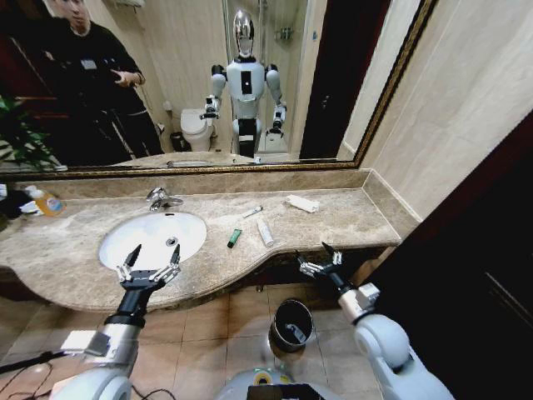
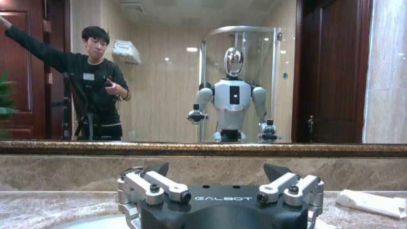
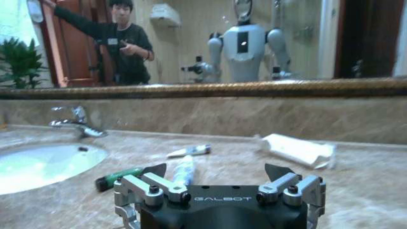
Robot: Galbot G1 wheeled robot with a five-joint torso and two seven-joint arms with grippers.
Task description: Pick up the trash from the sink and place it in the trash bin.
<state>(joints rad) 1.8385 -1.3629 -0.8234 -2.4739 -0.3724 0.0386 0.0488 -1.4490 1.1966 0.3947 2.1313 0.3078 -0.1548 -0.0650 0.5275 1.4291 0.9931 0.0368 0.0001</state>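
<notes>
The left gripper's (image 1: 150, 263) fingers are spread wide and hold nothing, hovering at the lower left of the head view over the front rim of the sink (image 1: 112, 250); its arm rises from the bottom edge. The right gripper (image 1: 320, 257), fingers likewise spread and empty, sits right of centre at the front edge of the table (image 1: 350, 218), above the trash bin (image 1: 291, 327) on the floor (something pale lies inside it). Four pieces of trash lie on the table right of the sink: one green tube (image 1: 235, 237), one white tube (image 1: 265, 232), one thin stick (image 1: 252, 212), one flat white packet (image 1: 302, 203). One faucet (image 1: 161, 198) stands behind the sink.
</notes>
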